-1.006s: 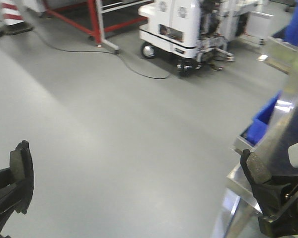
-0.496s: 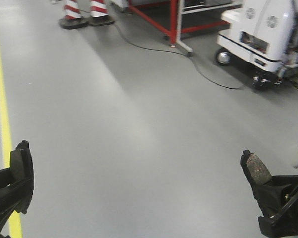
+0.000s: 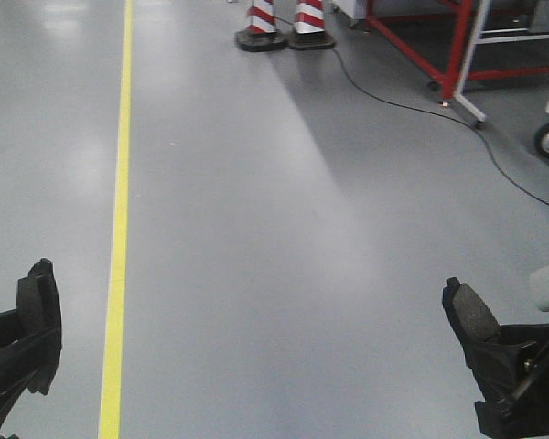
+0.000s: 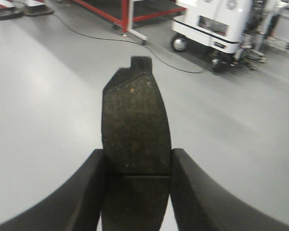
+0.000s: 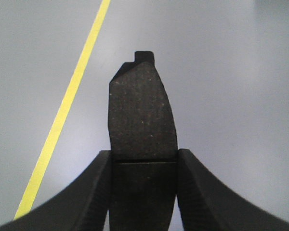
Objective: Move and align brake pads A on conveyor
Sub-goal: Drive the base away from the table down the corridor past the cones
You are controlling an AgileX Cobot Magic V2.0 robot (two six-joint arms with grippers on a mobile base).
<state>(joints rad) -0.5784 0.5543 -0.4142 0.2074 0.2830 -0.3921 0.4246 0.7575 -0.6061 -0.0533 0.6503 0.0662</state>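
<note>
Brake pads [image 5: 142, 115] rough, matt, speckled; floor [image 3: 284, 238] smooth grey, faintly glossy

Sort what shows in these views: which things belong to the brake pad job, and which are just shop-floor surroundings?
Job:
- brake pad clamped in the left pincer
- second brake pad clamped in the right pincer
- No conveyor shows in any view.

Surroundings:
- yellow floor line
- striped cones
- red frame
- black cable
- white wheeled machine

No readable text, labels, brands or numbers in any view. Only markings: yellow line [image 3: 120, 229] painted on floor [image 3: 302, 229]; red-white striped cones [image 3: 279, 20] at far end of floor, right of line, bearing no lettering.
</note>
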